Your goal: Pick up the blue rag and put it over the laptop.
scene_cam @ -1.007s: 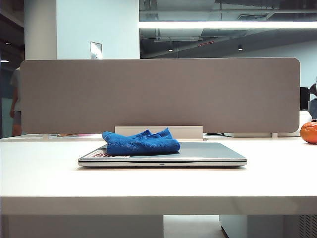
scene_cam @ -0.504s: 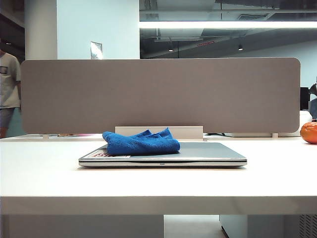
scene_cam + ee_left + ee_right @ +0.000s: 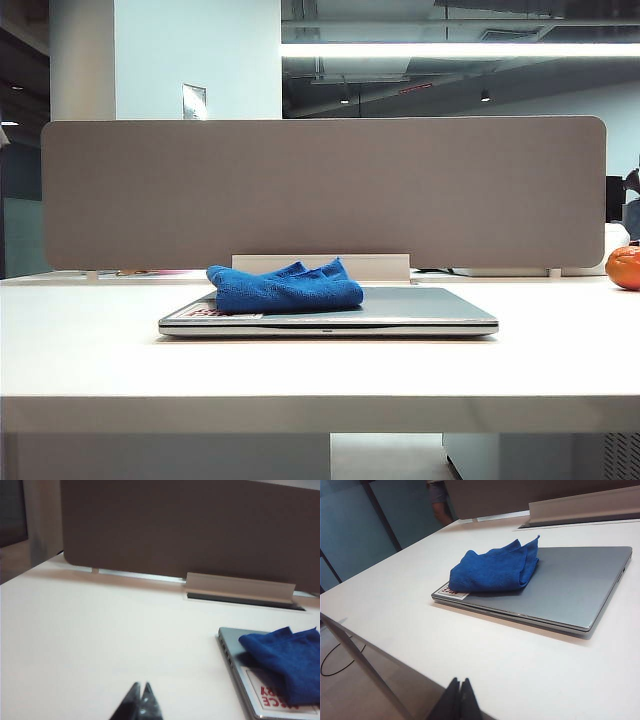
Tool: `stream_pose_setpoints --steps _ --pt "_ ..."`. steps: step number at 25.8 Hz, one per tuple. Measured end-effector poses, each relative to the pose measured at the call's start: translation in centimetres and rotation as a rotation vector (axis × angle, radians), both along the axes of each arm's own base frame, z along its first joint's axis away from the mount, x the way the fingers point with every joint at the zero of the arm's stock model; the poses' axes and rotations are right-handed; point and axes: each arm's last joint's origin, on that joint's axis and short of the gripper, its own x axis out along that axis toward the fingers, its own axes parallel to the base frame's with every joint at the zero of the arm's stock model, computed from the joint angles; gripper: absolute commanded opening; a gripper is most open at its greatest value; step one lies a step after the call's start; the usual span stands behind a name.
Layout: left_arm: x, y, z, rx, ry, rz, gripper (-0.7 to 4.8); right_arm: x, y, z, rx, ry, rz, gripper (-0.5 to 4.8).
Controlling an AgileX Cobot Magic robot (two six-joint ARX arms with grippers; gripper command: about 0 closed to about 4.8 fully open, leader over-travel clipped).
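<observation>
- Left gripper [image 3: 140,700]: seen only in the left wrist view, its two dark fingertips pressed together with nothing between them. It hangs above bare white table [image 3: 100,640], well apart from the laptop's near corner.
- Right gripper [image 3: 459,696]: seen only in the right wrist view, fingertips likewise closed against each other and empty. It sits over the table's front edge, short of the laptop and clear of the rag.
- Neither gripper nor arm appears in the exterior view.
- Blue rag [image 3: 285,287]: a bunched, folded cloth lying on the closed lid of the laptop, toward its left end in the exterior view. It covers only part of the lid; the rest of the silver surface is bare. One pointed corner of the cloth sticks up at the back.
- Laptop [image 3: 420,308]: closed and flat on the table, its front edge facing the exterior camera. A white-and-red sticker [image 3: 453,591] on the lid shows partly from under the rag's edge.
- Grey partition panel [image 3: 320,190]: stands upright along the far side of the table, behind the laptop.
- Orange round object [image 3: 624,267]: at the right border of the exterior view, well apart from the laptop.
</observation>
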Motion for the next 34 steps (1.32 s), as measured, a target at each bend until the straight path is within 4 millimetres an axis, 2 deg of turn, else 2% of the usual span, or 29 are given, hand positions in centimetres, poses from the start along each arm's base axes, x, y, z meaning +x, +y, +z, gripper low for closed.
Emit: stream_pose_setpoints --steps 30,34 --pt "0.1 -0.15 -0.72 -0.004 0.043 -0.022 -0.06 0.0 0.0 0.0 0.0 0.0 0.0 -0.05" --pt "0.1 -0.15 -0.71 -0.004 0.043 -0.022 -0.06 0.04 -0.05 0.01 -0.045 -0.035 -0.016 -0.05"
